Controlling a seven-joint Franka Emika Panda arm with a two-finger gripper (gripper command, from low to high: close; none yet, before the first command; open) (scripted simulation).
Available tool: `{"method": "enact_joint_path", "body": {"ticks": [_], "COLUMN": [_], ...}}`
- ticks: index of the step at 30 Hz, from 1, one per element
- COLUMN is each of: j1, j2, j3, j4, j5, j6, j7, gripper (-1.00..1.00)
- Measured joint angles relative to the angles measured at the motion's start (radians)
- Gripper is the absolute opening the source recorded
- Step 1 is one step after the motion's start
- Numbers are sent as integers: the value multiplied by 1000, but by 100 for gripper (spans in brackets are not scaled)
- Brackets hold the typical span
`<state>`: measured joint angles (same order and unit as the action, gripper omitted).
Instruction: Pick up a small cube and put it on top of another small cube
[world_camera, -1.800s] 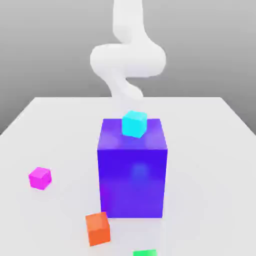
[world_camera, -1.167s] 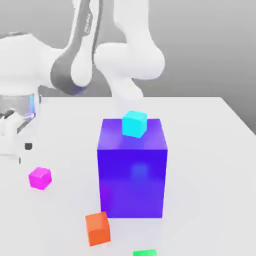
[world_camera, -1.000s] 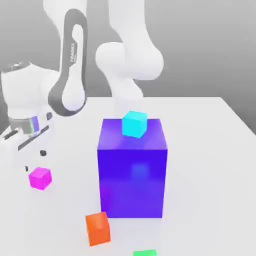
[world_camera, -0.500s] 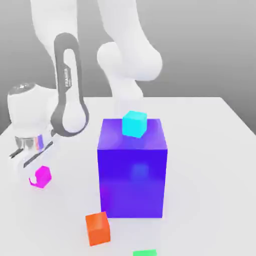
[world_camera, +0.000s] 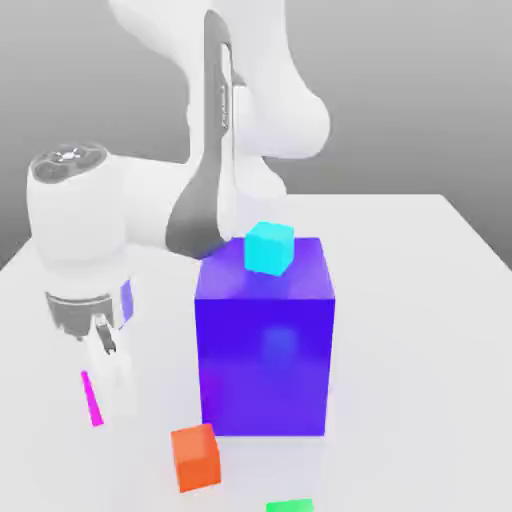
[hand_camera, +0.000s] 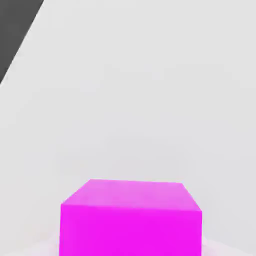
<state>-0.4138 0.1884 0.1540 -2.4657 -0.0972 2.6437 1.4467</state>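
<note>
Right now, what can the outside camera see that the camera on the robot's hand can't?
The exterior view takes in the white robot arm, the big blue-purple block with the small cyan cube on top of it, the small orange cube in front, and a bit of something green at the picture's lower edge. The hand view gives a close look at the small magenta-pink cube's flat top and front face. Both share that pink cube, a thin sliver in the exterior view beside the shut gripper, and the white table.
</note>
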Motion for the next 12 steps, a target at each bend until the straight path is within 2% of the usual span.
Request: {"method": "enact_joint_path", "body": {"ticks": [5,8,9,12], "j1": [117,182,192,192], "j2": [87,211,233,233], "j3": [131,122,115,115], "j4": [156,214,219,219], "j5": [-51,-120,-131,-131], "j6": [-75,-15,0,0], "j7": [-155,-163,-159,-159], "gripper": [-100,-100,100,100]}}
